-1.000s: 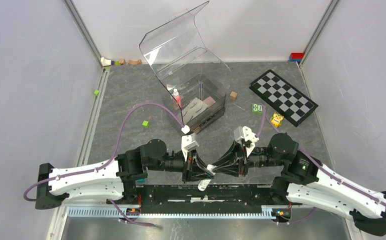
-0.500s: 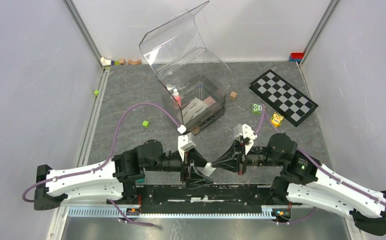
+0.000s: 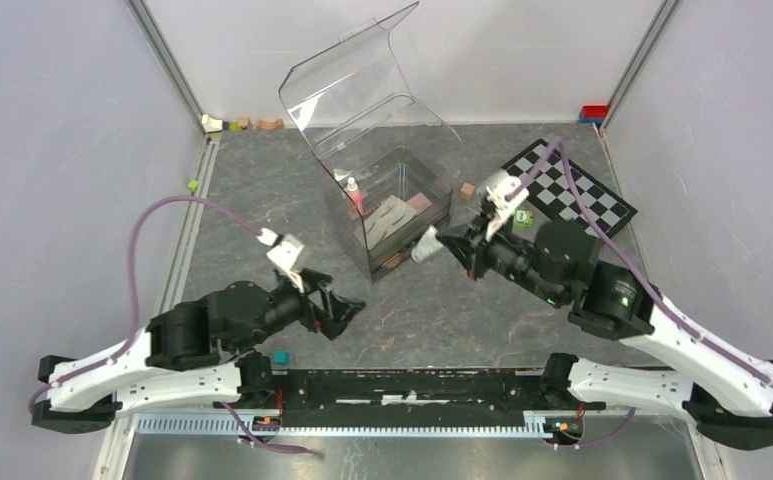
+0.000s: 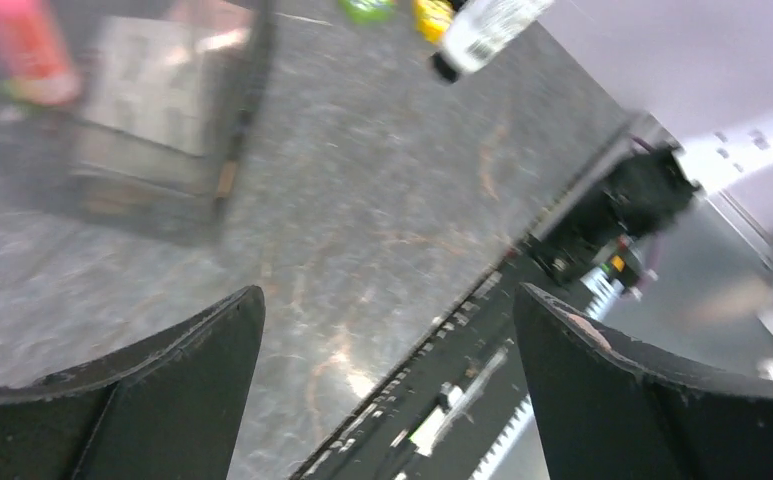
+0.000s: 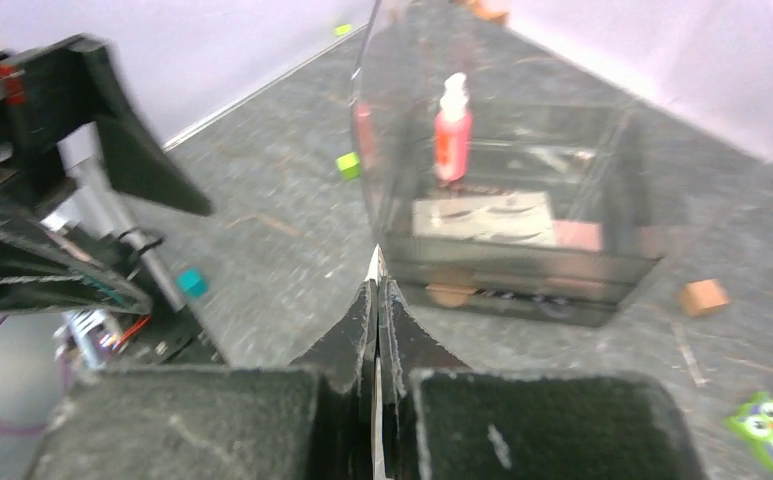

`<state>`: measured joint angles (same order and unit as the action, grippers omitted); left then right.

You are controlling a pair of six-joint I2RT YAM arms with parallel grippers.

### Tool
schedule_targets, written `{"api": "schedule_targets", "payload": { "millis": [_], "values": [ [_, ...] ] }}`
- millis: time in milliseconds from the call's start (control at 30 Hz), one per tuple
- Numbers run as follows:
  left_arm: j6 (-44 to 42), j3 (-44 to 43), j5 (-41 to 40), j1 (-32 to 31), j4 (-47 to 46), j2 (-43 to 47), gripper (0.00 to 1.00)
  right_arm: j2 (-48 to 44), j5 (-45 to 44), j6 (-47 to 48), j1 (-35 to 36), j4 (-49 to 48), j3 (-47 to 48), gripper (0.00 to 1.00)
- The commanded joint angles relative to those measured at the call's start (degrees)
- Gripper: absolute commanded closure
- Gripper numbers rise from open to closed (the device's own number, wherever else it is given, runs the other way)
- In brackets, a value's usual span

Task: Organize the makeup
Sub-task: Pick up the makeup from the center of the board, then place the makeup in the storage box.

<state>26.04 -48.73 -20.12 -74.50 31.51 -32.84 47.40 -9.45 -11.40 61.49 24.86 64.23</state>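
The right pincer (image 3: 444,243) is clamped shut on a small white tube (image 3: 425,246), holding it just off the near right corner of the clear box (image 3: 437,222), above the bench (image 3: 262,190) and not yet over the opening. From the right wrist the tube shows only as a thin white sliver between the closed jaws, so it is probably flat. The left wrist view shows a dark cap and a printed label on it. It looks light and a little squeezable, with a smooth skin that could slide in a hard pinch. A firm hold across the flat body, away from the cap, seems safest, and the present grip appears to sit near one end. The box lid (image 3: 362,80) stands open towards the far side. Inside, a pink tube (image 3: 353,195) stands upright at the left and a white eyebrow card (image 3: 392,215) lies flat in the middle, leaving room towards the right. The left pincer (image 3: 347,308) is spread wide and holds nothing, well to the near left of the box.
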Motion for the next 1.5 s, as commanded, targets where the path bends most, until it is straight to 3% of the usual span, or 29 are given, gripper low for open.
{"api": "schedule_targets", "payload": {
  "millis": [0, 100, 300, 533, 933, 1467],
  "values": [
    [5.3, -4.98, -19.76, -0.29, 17.26, 1.89, 0.01, 10.25, -14.52, 5.58, 0.12, 4.36, 11.25, 1.0],
    [6.15, -5.71, -24.21, -0.25, 20.95, 1.62, 0.0, 18.09, -17.41, 6.59, -2.67, 4.91, 18.13, 1.0],
    [6.07, -3.8, -32.62, -0.21, 22.96, 3.21, 0.0, 32.25, -1.43, 6.13, -14.08, 3.82, 28.91, 1.0],
    [4.09, 0.62, -34.43, -0.25, 21.28, 6.08, 0.0, 46.63, 6.11, 7.27, -18.7, 7.36, 41.2, 1.0],
    [1.81, 2.96, -35.33, -0.26, 16.57, 7.99, 0.0, 55.31, 8.24, 8.35, -20.05, 3.72, 41.77, 1.0],
    [2.08, 3.2, -35.51, -0.25, 16.75, 9.15, 0.0, 58.23, 6.39, 7.95, -21.4, -4.89, 37.4, 1.0]
  ]
}}
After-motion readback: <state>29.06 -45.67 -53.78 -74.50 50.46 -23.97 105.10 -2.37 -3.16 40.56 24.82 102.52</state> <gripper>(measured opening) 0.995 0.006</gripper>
